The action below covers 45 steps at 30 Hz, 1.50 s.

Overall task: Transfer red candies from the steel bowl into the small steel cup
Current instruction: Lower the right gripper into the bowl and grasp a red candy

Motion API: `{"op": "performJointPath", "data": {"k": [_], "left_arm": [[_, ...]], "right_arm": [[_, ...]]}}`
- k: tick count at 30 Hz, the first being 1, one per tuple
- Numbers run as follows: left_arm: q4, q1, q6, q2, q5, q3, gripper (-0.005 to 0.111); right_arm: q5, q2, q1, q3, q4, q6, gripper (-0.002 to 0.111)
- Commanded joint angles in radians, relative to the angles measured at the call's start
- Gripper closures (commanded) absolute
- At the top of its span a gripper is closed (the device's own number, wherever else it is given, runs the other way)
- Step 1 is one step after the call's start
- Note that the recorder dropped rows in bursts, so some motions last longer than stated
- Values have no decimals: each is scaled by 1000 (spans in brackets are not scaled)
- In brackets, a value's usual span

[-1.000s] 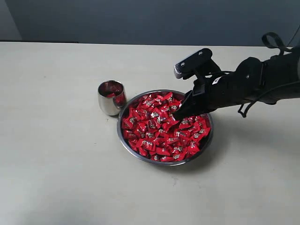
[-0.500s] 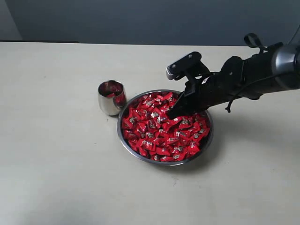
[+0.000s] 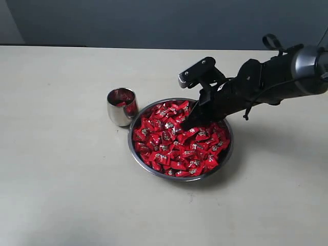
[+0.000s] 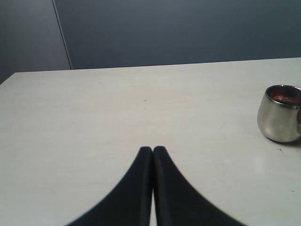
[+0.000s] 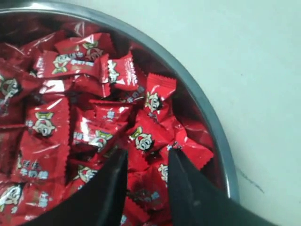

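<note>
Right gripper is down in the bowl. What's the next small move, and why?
Probably close the right gripper. Its jaws stand open with the tips dipped among the red candies near the rim of the steel bowl, and one candy lies between them.

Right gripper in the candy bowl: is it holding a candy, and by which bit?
Nothing looks held. The right gripper stands open, its tips poked among the red candies in the steel bowl, with none pinched that I can see.
</note>
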State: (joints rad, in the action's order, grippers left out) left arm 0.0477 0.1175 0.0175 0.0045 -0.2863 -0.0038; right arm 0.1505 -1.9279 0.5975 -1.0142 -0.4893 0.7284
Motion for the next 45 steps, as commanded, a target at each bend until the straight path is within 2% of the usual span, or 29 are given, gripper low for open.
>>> {"op": "performJointPath", "data": {"k": [1, 38, 41, 45], "left_arm": [[-3, 1, 2, -4, 2, 4, 106], [-3, 1, 2, -4, 2, 4, 106], [-3, 1, 2, -4, 2, 4, 106], [-3, 1, 2, -4, 2, 4, 106]], "right_arm": [[-16, -1, -4, -8, 21, 4, 78], [4, -58, -4, -8, 82, 4, 78], [4, -58, -4, -8, 82, 4, 85], [-1, -58, -4, -8, 82, 4, 109]]}}
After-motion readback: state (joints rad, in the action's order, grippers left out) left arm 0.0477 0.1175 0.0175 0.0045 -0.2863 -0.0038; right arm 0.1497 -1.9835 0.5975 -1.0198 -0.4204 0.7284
